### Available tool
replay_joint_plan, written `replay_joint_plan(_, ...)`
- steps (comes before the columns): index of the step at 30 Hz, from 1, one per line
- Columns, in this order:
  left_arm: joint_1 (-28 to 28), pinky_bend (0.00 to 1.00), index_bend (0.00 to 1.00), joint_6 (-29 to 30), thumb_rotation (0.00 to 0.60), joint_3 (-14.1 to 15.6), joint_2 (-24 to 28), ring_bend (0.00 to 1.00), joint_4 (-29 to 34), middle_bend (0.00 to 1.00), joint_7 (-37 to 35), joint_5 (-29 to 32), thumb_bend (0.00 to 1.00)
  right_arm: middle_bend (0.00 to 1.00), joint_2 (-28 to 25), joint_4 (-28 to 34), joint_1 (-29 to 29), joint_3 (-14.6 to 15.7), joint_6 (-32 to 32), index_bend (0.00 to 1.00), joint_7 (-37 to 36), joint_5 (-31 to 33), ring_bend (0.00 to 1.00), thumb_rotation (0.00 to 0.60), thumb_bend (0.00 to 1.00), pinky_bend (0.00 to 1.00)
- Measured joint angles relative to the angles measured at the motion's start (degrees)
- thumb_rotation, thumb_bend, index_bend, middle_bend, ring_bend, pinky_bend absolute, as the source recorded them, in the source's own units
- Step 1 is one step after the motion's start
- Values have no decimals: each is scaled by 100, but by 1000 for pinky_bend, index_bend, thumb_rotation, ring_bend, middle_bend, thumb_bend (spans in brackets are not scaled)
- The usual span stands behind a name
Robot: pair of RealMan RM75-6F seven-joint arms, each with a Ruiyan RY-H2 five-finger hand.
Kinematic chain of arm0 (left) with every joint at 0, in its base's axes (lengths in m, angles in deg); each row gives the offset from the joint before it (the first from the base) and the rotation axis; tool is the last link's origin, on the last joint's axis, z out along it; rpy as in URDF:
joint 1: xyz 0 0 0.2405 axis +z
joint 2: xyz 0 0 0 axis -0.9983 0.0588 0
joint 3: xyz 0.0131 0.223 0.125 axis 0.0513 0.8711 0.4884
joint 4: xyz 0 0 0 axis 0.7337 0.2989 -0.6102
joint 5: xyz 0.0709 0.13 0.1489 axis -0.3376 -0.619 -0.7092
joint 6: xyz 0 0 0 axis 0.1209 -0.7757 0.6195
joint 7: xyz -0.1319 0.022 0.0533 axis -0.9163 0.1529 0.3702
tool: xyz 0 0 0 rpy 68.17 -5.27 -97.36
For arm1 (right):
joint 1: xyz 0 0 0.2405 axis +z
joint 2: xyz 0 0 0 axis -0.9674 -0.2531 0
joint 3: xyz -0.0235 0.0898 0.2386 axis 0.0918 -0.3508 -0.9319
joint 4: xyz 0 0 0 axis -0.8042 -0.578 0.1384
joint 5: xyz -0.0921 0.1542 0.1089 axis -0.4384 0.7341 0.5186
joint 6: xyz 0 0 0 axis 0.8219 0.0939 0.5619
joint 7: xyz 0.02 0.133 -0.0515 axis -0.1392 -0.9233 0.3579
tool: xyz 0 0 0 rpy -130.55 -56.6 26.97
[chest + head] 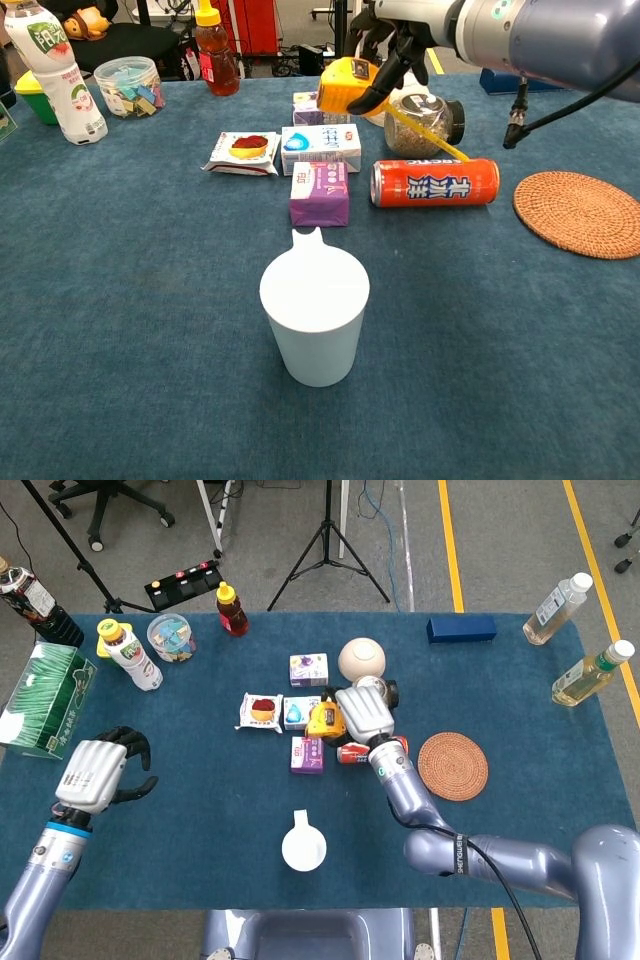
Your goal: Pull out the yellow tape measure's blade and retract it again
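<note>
Yellow tape measure [345, 86] | gripped by right robot hand [364, 713] | left robot hand [95, 773] empty, half open

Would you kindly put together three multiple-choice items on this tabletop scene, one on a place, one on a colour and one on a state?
1. Where does the red can lie?
A. left of the woven coaster
B. on the coaster
C. inside the white cup

2. What colour is the small box nearest the cup?
A. green
B. purple
C. orange

3. How is the tape measure now?
A. lying on the table
B. held up by the right hand, blade partly out
C. held by the left hand

Answers: 1 A, the can lies on the cloth beside the coaster; 2 B, its top shows purple; 3 B, a yellow strip runs from the raised case towards the can.
</note>
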Motion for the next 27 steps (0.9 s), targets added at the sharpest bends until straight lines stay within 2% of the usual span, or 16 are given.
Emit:
replay_joint_plan(14, -457, 410, 517, 218, 594, -290, -792, 273, -8, 384, 442, 470, 133, 521, -148, 499, -110, 7, 269, 535, 19, 103, 576, 510, 247, 631)
replay_joint_plan(17, -492, 417, 515, 303, 540, -323, -896, 273, -36, 383, 438, 473, 113, 521, -154, 570, -117, 21, 296, 535, 32, 107, 576, 509, 247, 631)
replay_joint_plan(19, -523, 417, 511, 354, 482, -337, -984, 273, -76, 381, 460, 473, 108, 521, -143, 635, -112, 34, 314, 536, 54, 115, 576, 509, 246, 631)
replay_joint_plan(22, -580, 418, 498, 360, 298, -356, -1065, 273, -121, 361, 536, 574, 92, 521, -103, 688, -80, 46, 333, 536, 103, 150, 576, 507, 246, 631)
replay_joint_plan(24, -627, 417, 492, 330, 222, -373, -1105, 273, -143, 356, 558, 678, 86, 521, -75, 703, -60, 39, 338, 535, 114, 186, 576, 509, 247, 631)
replay_joint_plan(27, -711, 417, 491, 264, 193, -412, -1177, 273, -202, 356, 546, 819, 86, 521, -23, 703, -31, 19, 344, 536, 114, 234, 576, 511, 247, 631)
